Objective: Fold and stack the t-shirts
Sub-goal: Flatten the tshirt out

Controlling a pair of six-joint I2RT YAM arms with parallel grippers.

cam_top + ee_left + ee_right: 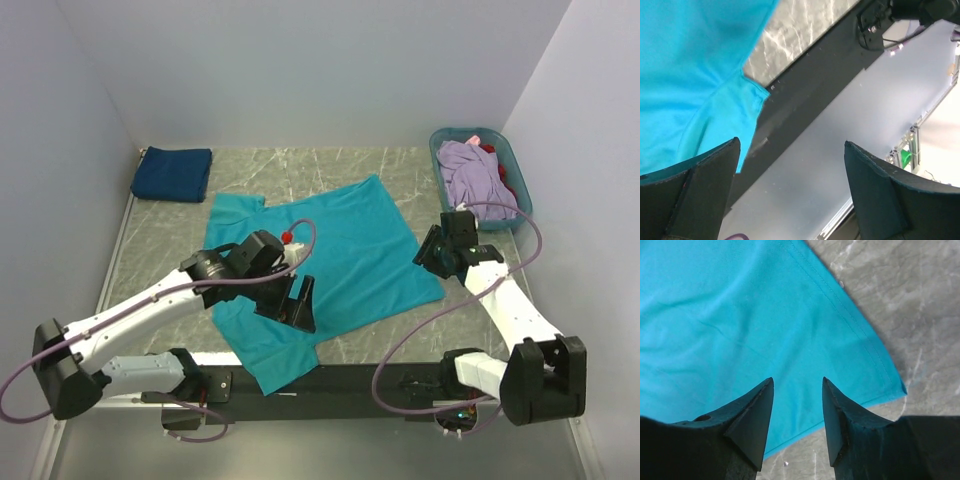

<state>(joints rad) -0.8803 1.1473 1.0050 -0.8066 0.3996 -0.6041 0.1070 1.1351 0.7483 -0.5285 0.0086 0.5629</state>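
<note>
- Teal t-shirt (pixel 345 250) is spread flat across the middle of the table (pixel 400 165). Its hem is toward the right, and one sleeve (pixel 725 120) runs off the near edge onto the black rail.
- Left gripper (pixel 297 303) hangs over the near-left part of the shirt, jaws wide apart. The left wrist view shows nothing between them, just the sleeve off to one side.
- Right gripper (pixel 797 415) hovers above the right hem, just inside the near-right corner (pixel 892 382). Its fingers are parted, and the cloth under them lies smooth and unpinched, so nothing is held.
- A navy t-shirt (pixel 172 173) already sits folded in the far-left corner, which looks like the stacking spot.
- A lavender t-shirt (pixel 472 172) is bunched in the basket (pixel 520 175) at far right, waiting its turn.
- How will it handle? This is thin, light, limp knit. It'll drape and sag the moment it lifts, and it won't hold any shape on its own.
- The table looks slick, so a one-sided pull would likely drag the whole shirt along.
- Best holds are the stitched edges: the hem corner for the right side, the sleeve seam or shoulder for the left.
- Pinch low so a single layer is caught, and lift both sides together to keep the fold line straight.
</note>
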